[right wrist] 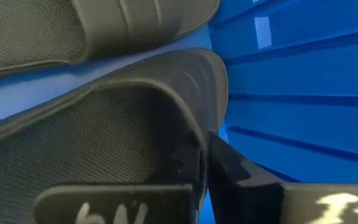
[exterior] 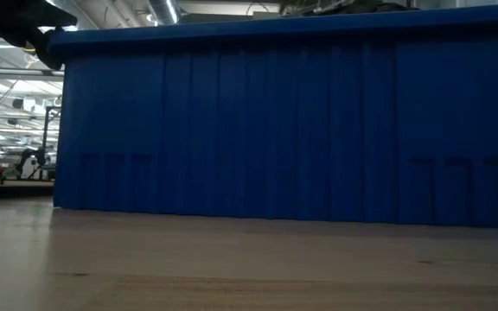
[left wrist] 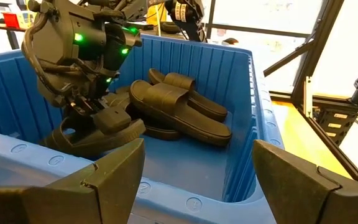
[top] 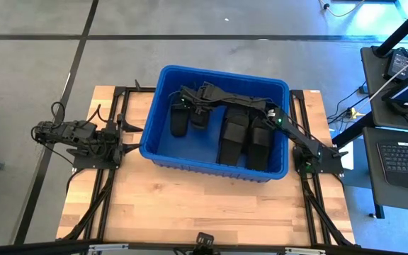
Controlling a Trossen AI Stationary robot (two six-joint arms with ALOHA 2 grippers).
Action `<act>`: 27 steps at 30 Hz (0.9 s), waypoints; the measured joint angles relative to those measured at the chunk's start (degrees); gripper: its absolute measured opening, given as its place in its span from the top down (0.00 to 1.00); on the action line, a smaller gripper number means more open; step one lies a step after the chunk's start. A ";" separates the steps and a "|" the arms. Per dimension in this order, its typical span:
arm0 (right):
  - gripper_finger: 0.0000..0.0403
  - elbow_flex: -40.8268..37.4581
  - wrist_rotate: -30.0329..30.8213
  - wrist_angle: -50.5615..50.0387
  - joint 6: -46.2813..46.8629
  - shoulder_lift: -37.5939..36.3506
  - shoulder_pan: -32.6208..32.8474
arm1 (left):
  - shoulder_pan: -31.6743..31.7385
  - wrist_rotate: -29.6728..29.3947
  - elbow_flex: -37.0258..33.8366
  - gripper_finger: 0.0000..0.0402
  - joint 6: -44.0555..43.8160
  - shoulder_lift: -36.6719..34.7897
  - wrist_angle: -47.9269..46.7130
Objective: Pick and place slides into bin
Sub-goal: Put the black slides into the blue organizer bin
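Observation:
The blue bin (top: 214,170) stands in the middle of the table and fills the low view (exterior: 275,121). Several black slides lie inside it: a group on the bin's right half (top: 246,142), also in the left wrist view (left wrist: 179,102), and one beside the held one (top: 199,119). My right gripper (top: 184,103) reaches into the bin's left half and is shut on a slide (left wrist: 98,134). My left gripper (left wrist: 197,149) is open and empty, just outside the bin's left wall (top: 122,138). My right gripper pinches the slide's strap between its two fingers, one finger (right wrist: 185,163) on the inner side and one (right wrist: 238,171) on the outer side. The fingers come from above, slanting down into the bin. The slide sits tilted; the bin's wall hides whether it touches the floor.
The bin's left wall (left wrist: 166,193) stands right before my left gripper. Bare wooden table (top: 190,205) lies in front of the bin. Desks with a laptop (top: 406,159) stand beyond the table's right edge.

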 joint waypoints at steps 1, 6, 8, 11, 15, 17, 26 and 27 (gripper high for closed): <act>0.96 0.00 -0.02 0.00 0.00 0.00 -0.01 | 0.00 0.00 0.00 0.28 0.00 0.02 0.00; 0.96 0.03 -0.20 0.13 -0.05 0.42 0.05 | 0.00 -0.04 0.00 0.28 0.00 0.01 0.00; 0.94 0.03 -0.18 0.40 -0.07 0.42 0.05 | 0.00 -0.03 0.00 0.28 0.00 0.01 0.00; 0.89 0.03 -0.18 1.40 0.61 0.48 0.03 | 0.00 -0.04 0.00 0.28 0.00 0.01 0.00; 0.85 0.03 -0.33 1.55 1.38 0.55 0.01 | 0.00 -0.04 0.00 0.28 0.00 0.00 0.00; 0.85 0.03 -0.42 1.62 0.57 0.55 -0.01 | 0.00 -0.04 0.00 0.28 0.00 0.00 0.00; 0.84 0.03 -7.92 2.40 -1.80 0.63 -0.10 | 0.00 -0.99 0.00 0.28 0.00 0.01 0.00; 0.84 0.03 -7.99 2.40 -1.93 0.63 -0.12 | 0.02 -1.09 0.00 0.28 0.00 0.02 0.00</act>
